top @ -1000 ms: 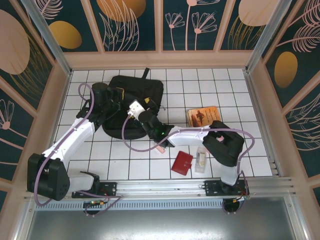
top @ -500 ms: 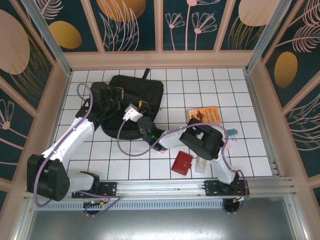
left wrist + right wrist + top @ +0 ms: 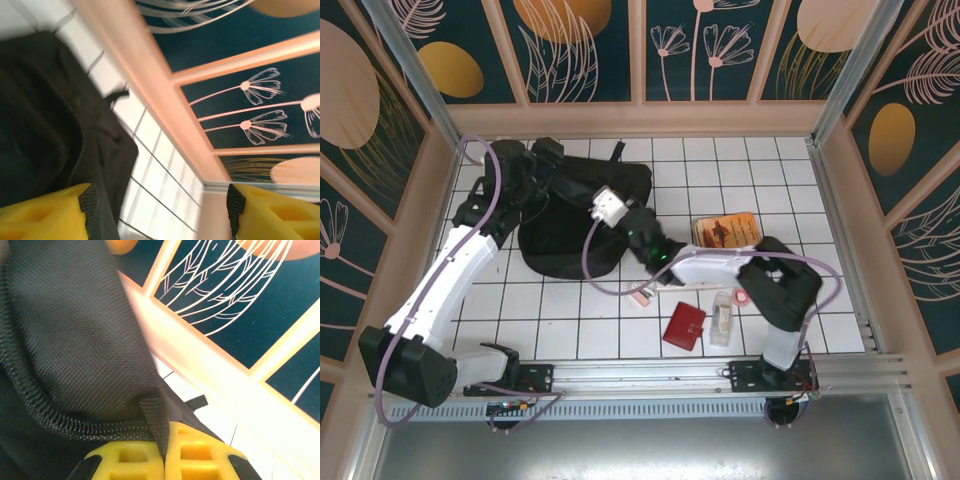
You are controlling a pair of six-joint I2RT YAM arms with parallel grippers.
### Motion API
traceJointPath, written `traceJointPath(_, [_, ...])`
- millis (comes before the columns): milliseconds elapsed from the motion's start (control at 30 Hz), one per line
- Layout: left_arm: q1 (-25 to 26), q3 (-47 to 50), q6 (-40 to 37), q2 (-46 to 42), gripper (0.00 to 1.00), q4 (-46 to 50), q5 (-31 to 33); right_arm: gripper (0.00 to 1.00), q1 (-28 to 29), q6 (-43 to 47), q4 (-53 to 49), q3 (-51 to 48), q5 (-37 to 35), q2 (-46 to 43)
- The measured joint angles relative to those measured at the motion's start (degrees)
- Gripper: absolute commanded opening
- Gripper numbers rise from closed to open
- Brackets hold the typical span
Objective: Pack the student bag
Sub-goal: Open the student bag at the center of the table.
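At the far left of the white tiled worktop [image 3: 800,180], close to the back wall, the student bag [image 3: 570,240] lies black and slumped, with both arms leaning over it. The right pincer [image 3: 162,460] has its yellow fingers pressed together on a narrow tab of the bag's weave, right by the zip-like seam. The left pincer [image 3: 160,220] is spread wide, one finger low over the dark fabric and the other out towards the painted wall, with nothing held between them.

I'd judge the job now is getting the mouth open. The right arm wants to lift that tab up and away, gently, so the fabric tents rather than dragging the whole bag across the tiles. The left arm should drop onto the opposite lip and close there, giving the opening two anchors. That pinch is thin, so a sharp tug could slip it.

Waiting on the tiles nearer the front are a brown booklet [image 3: 725,232], a red flat case [image 3: 684,325], a small clear box [image 3: 722,318] just beside the case and a stubby pink-and-white item [image 3: 640,296], all well apart from the bag.

As for writing, there's no logo or label I can make out on the bag, and the booklet's cover print is too small to read.
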State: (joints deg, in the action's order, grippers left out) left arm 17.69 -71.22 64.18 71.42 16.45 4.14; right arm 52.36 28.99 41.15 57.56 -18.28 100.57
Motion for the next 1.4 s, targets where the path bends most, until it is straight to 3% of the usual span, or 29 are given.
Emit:
traceJointPath(133, [-0.39, -1.46, -17.59, -4.26, 0.73, 0.04, 2.75, 0.0, -8.68, -4.59, -8.22, -0.72, 15.67, -5.35])
traceJointPath(200, [-0.44, 0.09, -26.6, -6.73, 0.8, -1.75, 1.68, 0.0, -12.33, -5.66, -12.28, -0.42, 23.32, -5.9])
traceJointPath(333, [-0.42, 4.9, -41.31, -10.36, 0.79, -5.57, -1.88, 0.0, -17.64, -6.51, -19.39, 0.61, 35.6, -5.92])
traceJointPath(533, [5.07, 8.13, -64.02, -10.27, 0.75, -5.66, -7.87, 0.0, -19.21, -6.58, -24.3, 2.34, 44.68, -5.92])
traceJointPath(733, [10.16, 10.56, -81.15, -10.29, 0.66, -2.58, -12.35, 0.0, -20.26, -6.69, -27.52, 3.85, 48.52, -5.68])
traceJointPath(800, [11.06, 11.21, -85.59, -10.32, 0.63, -1.79, -10.95, 0.0, -20.35, -6.71, -28.11, 4.28, 49.09, -5.46])
traceJointPath(1000, [14.47, 11.98, -95.65, -9.01, 0.69, 1.33, -5.46, 0.0, -20.39, -6.91, -28.68, 4.33, 49.86, -5.27])
traceJointPath(1400, [14.58, 12.61, -101.77, -7.48, 0.62, 3.93, -1.66, 0.0, -20.39, -6.91, -29.4, 4.33, 49.86, -5.27])
